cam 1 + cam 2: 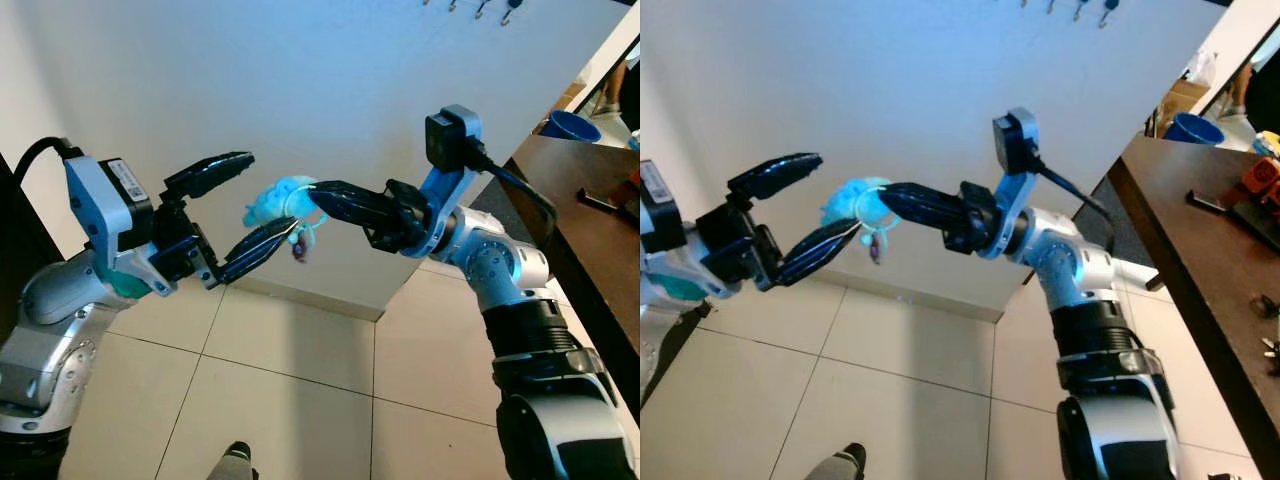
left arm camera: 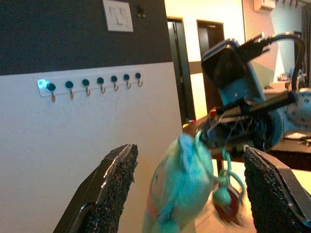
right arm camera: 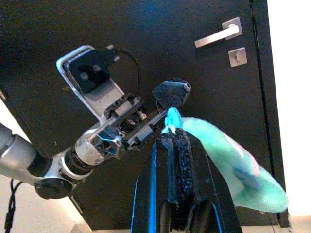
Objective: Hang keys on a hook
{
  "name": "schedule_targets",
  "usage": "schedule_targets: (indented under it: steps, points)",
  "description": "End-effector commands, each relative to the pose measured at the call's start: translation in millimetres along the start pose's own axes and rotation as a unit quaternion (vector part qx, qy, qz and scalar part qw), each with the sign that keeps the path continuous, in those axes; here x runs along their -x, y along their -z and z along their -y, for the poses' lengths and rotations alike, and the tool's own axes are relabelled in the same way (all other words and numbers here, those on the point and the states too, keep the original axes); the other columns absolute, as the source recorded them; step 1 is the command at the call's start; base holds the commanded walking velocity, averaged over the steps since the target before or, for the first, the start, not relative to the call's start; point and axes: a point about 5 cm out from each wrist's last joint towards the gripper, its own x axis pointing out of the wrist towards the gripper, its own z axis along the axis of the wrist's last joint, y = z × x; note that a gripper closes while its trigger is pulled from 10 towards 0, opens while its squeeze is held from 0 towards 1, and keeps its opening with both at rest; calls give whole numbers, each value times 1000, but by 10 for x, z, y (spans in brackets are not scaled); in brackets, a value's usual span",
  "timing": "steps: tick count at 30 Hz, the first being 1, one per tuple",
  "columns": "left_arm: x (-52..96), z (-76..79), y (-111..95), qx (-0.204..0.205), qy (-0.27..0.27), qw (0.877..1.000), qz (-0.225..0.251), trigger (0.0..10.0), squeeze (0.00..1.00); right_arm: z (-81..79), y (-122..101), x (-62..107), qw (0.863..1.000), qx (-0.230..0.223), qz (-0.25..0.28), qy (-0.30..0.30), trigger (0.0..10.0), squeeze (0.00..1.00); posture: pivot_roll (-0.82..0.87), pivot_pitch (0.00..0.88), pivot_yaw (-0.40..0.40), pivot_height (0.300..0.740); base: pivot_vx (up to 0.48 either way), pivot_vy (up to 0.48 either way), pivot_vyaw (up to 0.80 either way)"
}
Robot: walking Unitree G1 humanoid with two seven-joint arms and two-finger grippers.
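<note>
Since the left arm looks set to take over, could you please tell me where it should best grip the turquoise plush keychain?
Grip the plush keychain by its soft body, which sticks out beyond the right gripper pinching its cord end. The left gripper, jaws open, should close from the robot's left, leaving the dangling ring free.

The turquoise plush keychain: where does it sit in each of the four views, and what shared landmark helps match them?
Left eye view: plush keychain at centre, pinched at the right gripper tip.
Right eye view: left of centre, beside the open left gripper.
Left wrist view: low centre, between the two black fingers.
Right wrist view: lower right.
Shared landmark: the right gripper's shut fingers holding it.
</note>
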Motion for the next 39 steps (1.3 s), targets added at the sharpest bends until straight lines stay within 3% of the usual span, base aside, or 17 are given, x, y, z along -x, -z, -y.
schedule_targets:
  steps: [1,6,12,13,15,18,20,22,24,27,36,39]
  points:
    - [26,27,33,2,5,1000,-14,10000,0,-32,-51,50,1000,6,8,-1,10000,0,244,5,-100,740,0,0,0]
    - [36,22,107,-14,-6,999,-37,10000,0,-62,-85,42,1000,1,16,-14,10000,0,242,5,-102,740,0,0,0]
    - [75,-156,22,-121,-72,989,-44,10000,0,-36,-162,54,999,-7,42,1,10000,0,243,0,-101,740,0,0,0]
    - [75,-156,22,-121,-72,989,-44,10000,0,-36,-162,54,999,-7,42,1,10000,0,243,0,-101,740,0,0,0]
    - [70,-139,-3,-169,-87,981,-47,10000,0,-10,-175,51,999,-8,51,15,10000,0,244,0,-102,740,0,0,0]
    - [65,-117,-3,-183,-86,978,-50,10000,0,0,-179,50,998,-9,54,21,10000,0,244,0,-102,740,0,0,0]
    - [47,-110,-55,-227,-112,967,-38,10000,0,41,-204,53,997,-15,64,37,10000,0,253,0,-109,740,0,0,0]
    - [47,-110,-55,-227,-112,967,-38,10000,0,41,-204,53,997,-15,64,37,10000,0,253,0,-109,740,0,0,0]
    - [-33,-39,-131,-288,-115,950,-23,10000,0,90,-238,44,996,-21,71,54,10000,0,265,0,-118,740,0,0,0]
    - [-121,87,-132,-329,-98,939,-12,10000,0,148,-296,15,993,-32,85,73,10000,0,271,2,-119,740,0,0,0]
    - [-227,187,9,-390,-73,918,-26,10000,0,144,-255,-93,993,-60,82,59,10000,0,271,4,-121,740,0,0,0]
    - [-240,192,39,-378,-79,922,-25,10000,0,111,-235,-107,994,-59,79,43,10000,0,271,4,-121,740,0,0,0]
